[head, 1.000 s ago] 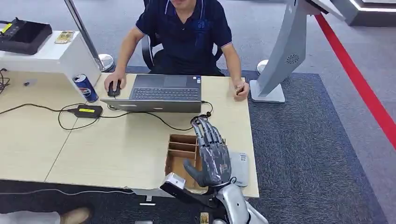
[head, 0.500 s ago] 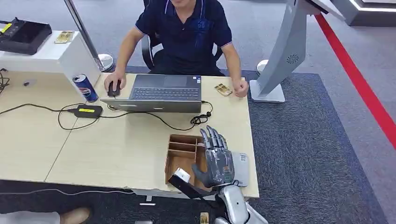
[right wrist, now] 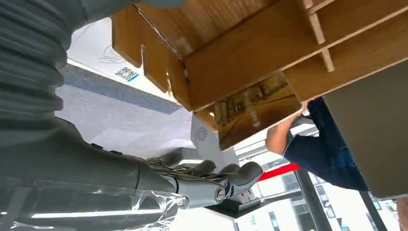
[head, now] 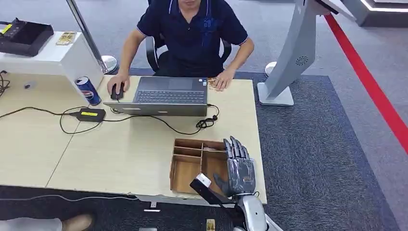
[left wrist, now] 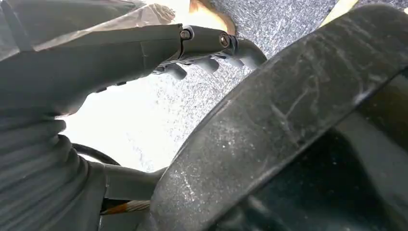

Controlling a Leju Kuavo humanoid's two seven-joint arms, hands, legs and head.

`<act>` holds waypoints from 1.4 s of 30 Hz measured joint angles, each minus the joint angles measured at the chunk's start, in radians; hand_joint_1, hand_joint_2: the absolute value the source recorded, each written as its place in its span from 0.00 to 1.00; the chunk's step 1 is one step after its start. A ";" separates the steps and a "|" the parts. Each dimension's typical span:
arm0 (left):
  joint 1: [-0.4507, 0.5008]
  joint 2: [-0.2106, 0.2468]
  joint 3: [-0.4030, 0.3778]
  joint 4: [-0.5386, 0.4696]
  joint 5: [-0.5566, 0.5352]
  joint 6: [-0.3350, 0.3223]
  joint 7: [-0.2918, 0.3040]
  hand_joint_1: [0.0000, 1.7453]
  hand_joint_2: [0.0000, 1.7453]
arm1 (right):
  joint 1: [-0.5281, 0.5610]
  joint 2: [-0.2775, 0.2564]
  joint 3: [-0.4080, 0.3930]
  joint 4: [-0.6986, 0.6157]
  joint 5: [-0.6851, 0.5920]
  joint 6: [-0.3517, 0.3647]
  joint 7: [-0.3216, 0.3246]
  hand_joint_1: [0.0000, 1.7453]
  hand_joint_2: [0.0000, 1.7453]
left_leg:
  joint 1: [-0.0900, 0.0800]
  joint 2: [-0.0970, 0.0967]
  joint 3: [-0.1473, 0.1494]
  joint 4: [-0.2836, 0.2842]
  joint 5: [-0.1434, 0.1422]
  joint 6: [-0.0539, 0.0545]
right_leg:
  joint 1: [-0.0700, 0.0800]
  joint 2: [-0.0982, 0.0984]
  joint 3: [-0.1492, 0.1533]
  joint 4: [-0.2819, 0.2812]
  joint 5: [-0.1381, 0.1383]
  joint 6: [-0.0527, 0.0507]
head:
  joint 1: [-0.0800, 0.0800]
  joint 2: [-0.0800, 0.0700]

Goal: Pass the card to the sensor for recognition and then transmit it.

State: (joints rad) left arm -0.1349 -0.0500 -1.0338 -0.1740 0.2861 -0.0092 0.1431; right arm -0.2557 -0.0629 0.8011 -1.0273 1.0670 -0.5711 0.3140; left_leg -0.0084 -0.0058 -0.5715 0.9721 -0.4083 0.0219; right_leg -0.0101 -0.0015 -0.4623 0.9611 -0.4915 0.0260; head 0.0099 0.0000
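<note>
Robot hand (head: 239, 168), the right one, hovers spread and empty at the counter's (head: 120, 154) five o'clock corner, beside the wooden tray (head: 192, 161). One card (right wrist: 255, 108) leans in a tray slot; stiff fingers could snag a divider and tip it.

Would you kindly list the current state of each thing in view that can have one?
right hand: empty, fingers extended, above the table's near right corner.
left hand: fingers extended, holding nothing.
wooden organizer: upright on the table, compartments open.
laptop: open, facing the person.
soda can: upright.
mouse: under the person's hand.
</note>
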 joint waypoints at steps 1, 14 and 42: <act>0.000 0.000 0.000 0.000 0.000 0.000 0.000 0.00 1.00 | 0.000 0.000 -0.001 0.000 0.000 -0.001 0.000 0.00 1.00 | 0.000 0.000 0.000 0.000 0.000 0.000 | 0.000 0.000 0.000 0.000 0.000 0.000 | 0.000 0.000; 0.000 0.000 0.000 0.000 -0.001 0.000 0.000 0.00 1.00 | 0.000 0.000 -0.017 -0.019 0.009 -0.035 -0.016 0.00 1.00 | 0.000 0.000 0.000 0.000 0.000 0.000 | 0.000 0.000 0.000 0.000 0.000 0.000 | 0.000 0.000; 0.000 0.000 0.000 0.000 -0.008 0.000 -0.002 0.00 1.00 | -0.029 0.027 -0.029 -0.089 -0.003 -0.020 -0.054 0.00 1.00 | 0.000 0.000 0.000 0.000 0.000 0.000 | 0.000 0.000 0.000 0.000 0.000 0.000 | 0.000 0.000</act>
State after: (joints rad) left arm -0.1352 -0.0500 -1.0338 -0.1740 0.2785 -0.0092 0.1408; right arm -0.2850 -0.0358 0.7717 -1.1166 1.0639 -0.5909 0.2598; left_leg -0.0083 -0.0059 -0.5715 0.9721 -0.4082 0.0219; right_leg -0.0100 -0.0015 -0.4619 0.9612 -0.4915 0.0260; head 0.0099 0.0000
